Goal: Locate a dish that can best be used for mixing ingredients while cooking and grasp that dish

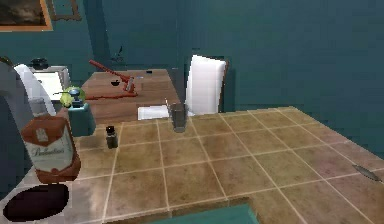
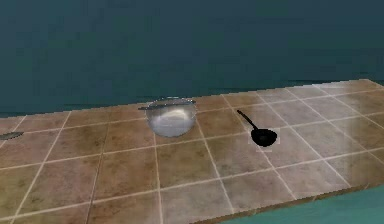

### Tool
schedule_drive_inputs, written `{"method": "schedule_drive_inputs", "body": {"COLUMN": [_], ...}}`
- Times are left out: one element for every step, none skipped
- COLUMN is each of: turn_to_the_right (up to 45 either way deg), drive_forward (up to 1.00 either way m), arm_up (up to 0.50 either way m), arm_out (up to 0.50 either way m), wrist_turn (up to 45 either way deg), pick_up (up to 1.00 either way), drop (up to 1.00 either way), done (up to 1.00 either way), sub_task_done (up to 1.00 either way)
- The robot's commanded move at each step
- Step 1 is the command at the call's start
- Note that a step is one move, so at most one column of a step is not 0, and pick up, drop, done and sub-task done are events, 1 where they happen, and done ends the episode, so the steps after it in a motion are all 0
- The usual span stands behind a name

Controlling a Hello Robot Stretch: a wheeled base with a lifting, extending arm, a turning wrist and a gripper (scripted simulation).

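Bowl (image 2: 170, 119) stands rim-up on my counter (image 2: 100, 175), round; its inside unclear; my claw's state I cannot tell.

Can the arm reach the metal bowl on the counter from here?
Probably yes: the shiny round metal bowl stands alone on the brown tiled counter, the black ladle apart at its right.

One metal bowl (image 2: 170, 120), one black ladle (image 2: 259, 132), several bottles (image 1: 48, 148), one white chair (image 1: 205, 85), one wooden table (image 1: 155, 92).
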Motion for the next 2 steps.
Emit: {"method": "schedule_drive_inputs", "body": {"turn_to_the_right": [0.0,0.0], "drive_forward": [0.0,0.0], "arm_up": [0.38,0.0], "arm_out": [0.0,0.26], "wrist_turn": [0.0,0.0], "pick_up": [0.0,0.0], "drop": [0.0,0.0], "done": [0.0,0.0], "sub_task_done": [0.0,0.0]}}
